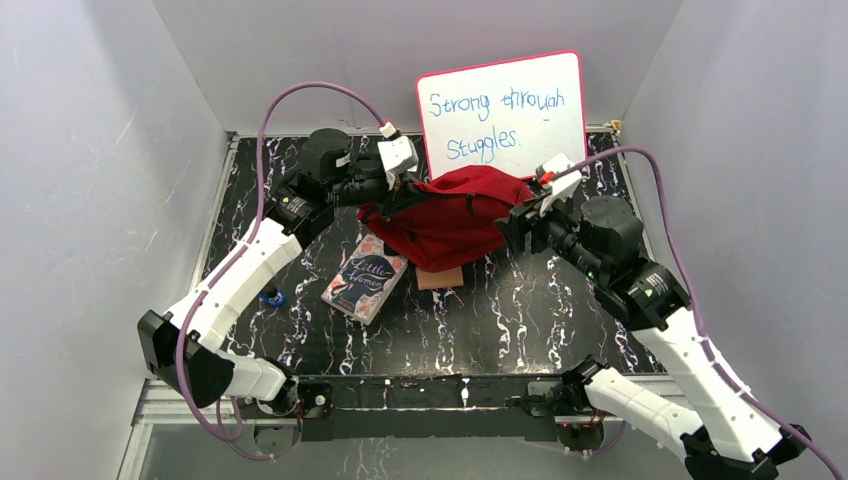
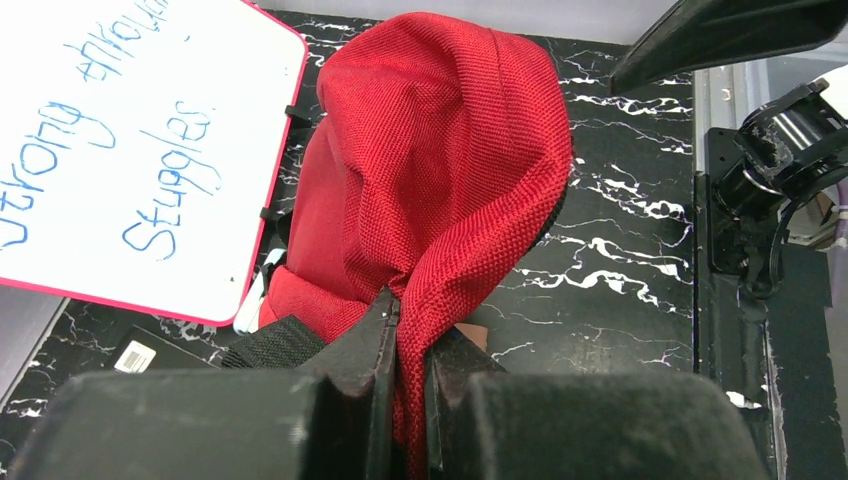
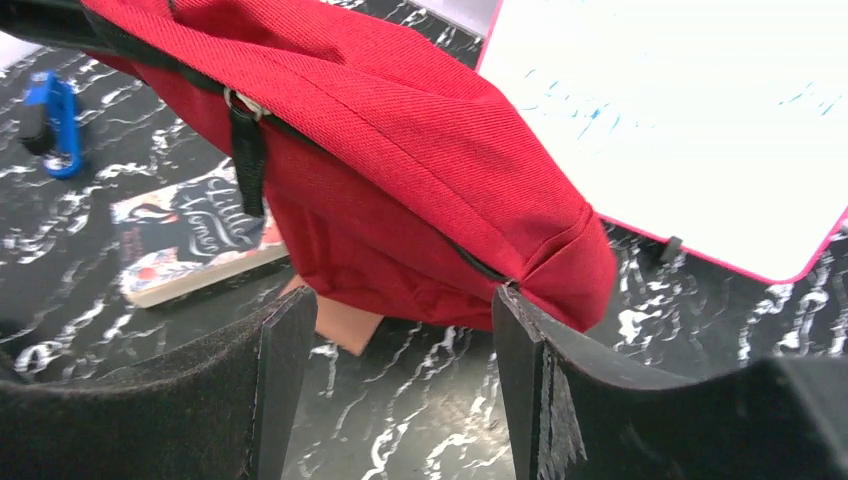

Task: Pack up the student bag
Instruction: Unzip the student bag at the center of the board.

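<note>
The student bag (image 1: 450, 222), a soft, slumped mound of coarse-woven red fabric with a black zipper line and a black webbing strap, was bunched between the two claws over the table (image 1: 520, 310), a black slab veined white like marble. The left claw (image 2: 410, 345) was clenched on a pinched ridge of the red cloth, which rose from between its blocky matte-black fingers into a rounded hood shape. The right claw (image 3: 400, 320) stood released, its flat felt-faced fingers well apart, with the bag's stitched lower corner just beyond their tips. Whether the right-hand tip touched it could not be told.

Beyond that claw's left finger lay a glossy paperback book (image 3: 190, 240) with a dark cover and curling white lettering, its far end covered by the bag. A flat tan piece (image 3: 345, 325) poked out from under the bag, mostly hidden. Farther left sat a small blue object (image 3: 50, 120), too blurred to identify. Past the bag, on the claw's right, a smooth pink-rimmed whiteboard (image 3: 680, 110) was cut off by the frame, its blue handwriting washed out.
</note>
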Controlling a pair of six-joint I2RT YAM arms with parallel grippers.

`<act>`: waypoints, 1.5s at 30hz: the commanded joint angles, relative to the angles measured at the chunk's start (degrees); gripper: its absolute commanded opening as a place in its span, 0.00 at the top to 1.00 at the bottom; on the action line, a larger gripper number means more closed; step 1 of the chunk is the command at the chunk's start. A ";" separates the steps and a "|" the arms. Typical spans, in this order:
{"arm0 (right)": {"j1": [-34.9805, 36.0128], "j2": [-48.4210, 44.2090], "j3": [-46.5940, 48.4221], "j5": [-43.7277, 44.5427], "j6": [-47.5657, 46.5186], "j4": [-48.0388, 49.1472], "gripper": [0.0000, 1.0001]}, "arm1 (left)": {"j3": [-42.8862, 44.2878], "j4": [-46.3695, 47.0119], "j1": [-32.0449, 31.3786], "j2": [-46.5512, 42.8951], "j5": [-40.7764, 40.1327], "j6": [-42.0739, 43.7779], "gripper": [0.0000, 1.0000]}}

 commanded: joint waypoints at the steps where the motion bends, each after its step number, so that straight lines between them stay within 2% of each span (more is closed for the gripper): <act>1: 0.26 -4.00 -5.39 2.70 -12.19 11.71 0.28 | 0.54 1.42 -0.21 -3.00 3.49 0.42 1.00; 5: 0.25 -6.53 -8.98 -1.86 -20.53 17.46 0.28 | 0.41 0.40 -0.21 -3.41 6.10 2.01 1.00; 8: 0.25 -8.89 -12.33 -9.04 -28.93 22.70 0.27 | 0.38 0.09 -0.21 -3.57 6.72 2.06 1.00; 10: 0.25 -10.06 -14.72 -12.09 -31.67 26.53 0.27 | 0.26 0.00 -0.21 -3.70 7.15 2.10 1.00; 13: 0.25 -9.43 -14.35 -16.86 -35.11 26.85 0.27 | 0.18 -0.30 -0.20 -3.79 7.78 2.22 1.00; 27: 0.28 1.26 -8.80 -24.81 -42.84 20.03 0.25 | -1.28 -1.52 -0.21 -4.62 10.12 4.87 1.00; 34: 0.26 0.53 -7.63 -22.90 -43.70 19.83 0.27 | -1.72 -2.10 -0.21 -5.18 9.50 5.46 1.00; 45: 0.28 -0.08 -3.20 -21.21 -48.38 6.84 0.23 | -1.67 -2.36 -0.21 -5.26 10.25 6.59 1.00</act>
